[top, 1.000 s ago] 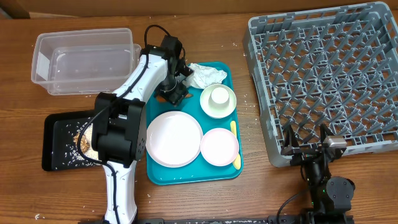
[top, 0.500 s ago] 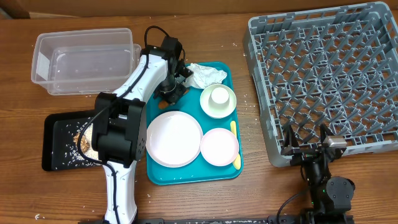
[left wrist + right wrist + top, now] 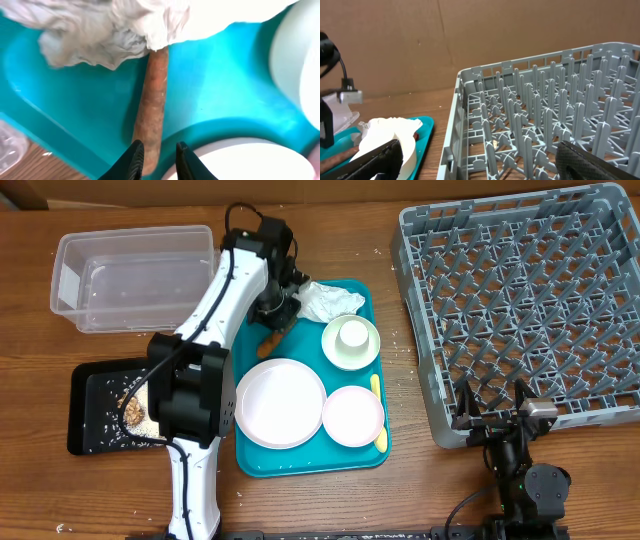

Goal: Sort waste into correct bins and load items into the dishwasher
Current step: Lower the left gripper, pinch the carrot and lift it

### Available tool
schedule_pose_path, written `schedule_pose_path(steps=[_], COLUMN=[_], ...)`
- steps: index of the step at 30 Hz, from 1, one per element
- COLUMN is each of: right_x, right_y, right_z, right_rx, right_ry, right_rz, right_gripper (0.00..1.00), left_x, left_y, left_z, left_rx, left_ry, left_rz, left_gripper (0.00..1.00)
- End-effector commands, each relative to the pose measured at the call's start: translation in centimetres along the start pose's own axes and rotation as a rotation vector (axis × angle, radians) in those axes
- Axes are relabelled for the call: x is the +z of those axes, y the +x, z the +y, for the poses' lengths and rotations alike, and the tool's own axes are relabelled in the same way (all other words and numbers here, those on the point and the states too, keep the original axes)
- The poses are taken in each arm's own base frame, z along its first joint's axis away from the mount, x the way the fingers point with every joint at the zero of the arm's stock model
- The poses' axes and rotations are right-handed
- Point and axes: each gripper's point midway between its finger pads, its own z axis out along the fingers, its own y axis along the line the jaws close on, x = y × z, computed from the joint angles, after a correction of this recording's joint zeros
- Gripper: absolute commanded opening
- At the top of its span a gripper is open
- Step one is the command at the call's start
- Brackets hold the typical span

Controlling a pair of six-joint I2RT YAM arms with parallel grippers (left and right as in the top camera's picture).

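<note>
My left gripper [image 3: 269, 340] [image 3: 157, 147] hangs over the teal tray's far left, its jaws slightly open above the near end of the thin orange-brown food stick [image 3: 272, 336] [image 3: 152, 110]. The stick's far end runs under the crumpled white napkin [image 3: 326, 302] [image 3: 110, 30]. The round plate [image 3: 280, 402], the smaller pink dish [image 3: 352, 416], the white bowl [image 3: 340, 356] with the cup [image 3: 352, 333] inside it, and the yellow spoon [image 3: 378, 412] are on the tray. My right gripper [image 3: 492, 420] [image 3: 480, 157] stands open at the grey rack's [image 3: 530, 310] [image 3: 545, 125] near edge.
The clear tub [image 3: 135, 275] stands at the far left. A black tray [image 3: 88, 385] in front of it holds a brown lump [image 3: 135, 412] and loose rice. The teal tray [image 3: 300, 460] lies between my left arm and the rack.
The left jaws have narrowed above the stick, and the left wrist has drawn back toward the far side, so the stick now shows. The right arm has not moved.
</note>
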Motion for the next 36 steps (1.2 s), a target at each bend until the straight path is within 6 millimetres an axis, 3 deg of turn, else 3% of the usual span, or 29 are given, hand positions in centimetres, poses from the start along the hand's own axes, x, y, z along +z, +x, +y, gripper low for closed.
schedule_pose_path(steps=[1, 3, 5, 9, 13, 17, 28, 36], right_x=[0.0, 0.0, 0.0, 0.0, 0.0, 0.0, 0.0, 0.0], right_y=[0.1, 0.1, 0.1, 0.1, 0.1, 0.1, 0.1, 0.1], right_z=[-0.3, -0.3, -0.3, -0.3, -0.3, -0.3, -0.3, -0.3], right_rx=[-0.001, -0.001, -0.001, -0.001, -0.001, -0.001, -0.001, -0.001], right_ry=[0.012, 0.012, 0.012, 0.012, 0.012, 0.012, 0.012, 0.012], right_rz=[-0.007, -0.007, -0.006, -0.007, -0.006, -0.007, -0.006, -0.006], right_gripper=[1.0, 1.0, 1.0, 1.0, 1.0, 1.0, 1.0, 1.0], left_x=[-1.4, -1.5, -1.1, 0.0, 2.6, 4.5, 5.3, 5.9], left_y=[-1.0, -1.1, -1.1, -0.7, 0.1, 1.1, 0.6, 0.9], left_z=[-0.3, -0.3, 0.3, 0.3, 0.2, 0.0, 0.2, 0.1], left_rx=[-0.022, -0.02, -0.019, 0.03, 0.057, 0.055, 0.056, 0.055], left_ry=[0.022, 0.018, -0.006, -0.003, 0.004, 0.012, 0.009, 0.014], left_rz=[-0.036, -0.039, -0.035, -0.023, 0.001, 0.024, 0.004, 0.021], left_gripper=[0.28, 0.48, 0.53, 0.53, 0.56, 0.49, 0.51, 0.47])
